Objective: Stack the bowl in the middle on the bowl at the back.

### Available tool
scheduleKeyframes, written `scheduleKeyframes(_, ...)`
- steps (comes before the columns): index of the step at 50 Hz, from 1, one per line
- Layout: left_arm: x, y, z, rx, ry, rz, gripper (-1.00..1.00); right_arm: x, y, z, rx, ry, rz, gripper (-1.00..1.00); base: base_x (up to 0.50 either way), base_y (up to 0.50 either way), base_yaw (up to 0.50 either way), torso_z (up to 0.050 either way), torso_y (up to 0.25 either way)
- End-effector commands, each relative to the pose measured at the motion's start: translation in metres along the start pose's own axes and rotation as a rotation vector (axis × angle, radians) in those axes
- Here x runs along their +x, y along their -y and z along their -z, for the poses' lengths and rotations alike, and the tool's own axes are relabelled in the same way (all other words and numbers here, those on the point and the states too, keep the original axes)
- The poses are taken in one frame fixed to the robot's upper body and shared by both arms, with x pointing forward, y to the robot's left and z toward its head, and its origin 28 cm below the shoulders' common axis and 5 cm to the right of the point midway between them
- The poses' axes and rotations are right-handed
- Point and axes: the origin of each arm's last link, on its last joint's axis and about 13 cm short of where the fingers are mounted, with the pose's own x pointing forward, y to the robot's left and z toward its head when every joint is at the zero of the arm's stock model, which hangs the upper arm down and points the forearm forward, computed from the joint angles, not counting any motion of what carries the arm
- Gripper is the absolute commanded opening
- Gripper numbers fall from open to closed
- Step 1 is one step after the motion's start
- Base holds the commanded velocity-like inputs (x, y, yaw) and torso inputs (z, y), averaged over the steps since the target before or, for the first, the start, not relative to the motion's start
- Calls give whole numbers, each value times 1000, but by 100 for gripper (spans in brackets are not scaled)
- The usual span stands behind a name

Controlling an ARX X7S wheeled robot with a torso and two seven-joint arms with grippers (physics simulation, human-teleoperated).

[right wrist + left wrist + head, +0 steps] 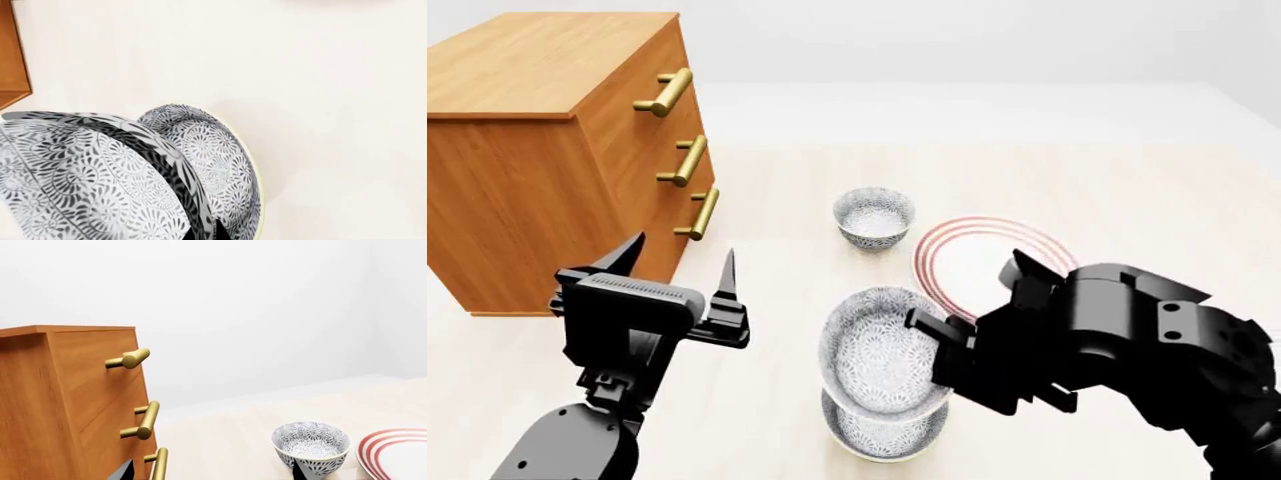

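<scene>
Three patterned bowls are counted in the head view. The bowl in the middle (881, 355) is gripped at its rim by the right hand (941, 350), lifted above the nearest bowl (881, 432). The left hand (674, 275) is held open. The bowl at the back (874, 217) is seen beside one plate (961, 255). The dresser (60, 400) fills the left side of the left wrist view.

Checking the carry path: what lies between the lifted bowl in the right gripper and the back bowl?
In the head view, only bare table separates the lifted bowl in the right gripper from the back bowl; the red-ringed plate lies beside that path.
</scene>
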Motion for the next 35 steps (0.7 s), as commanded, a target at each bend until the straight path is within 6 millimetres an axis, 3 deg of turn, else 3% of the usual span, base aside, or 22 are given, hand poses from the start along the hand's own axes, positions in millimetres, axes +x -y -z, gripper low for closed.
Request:
scheduleKeyframes(1,0,0,1,1,-2,-2,100,2,1,0,7,-4,-1,-100,0,0,0,0,0)
scheduleKeyframes(35,-2,-2,2,-2,-7,-14,100,19,5,1,22,-57,18,-100,0,0,0,0,0)
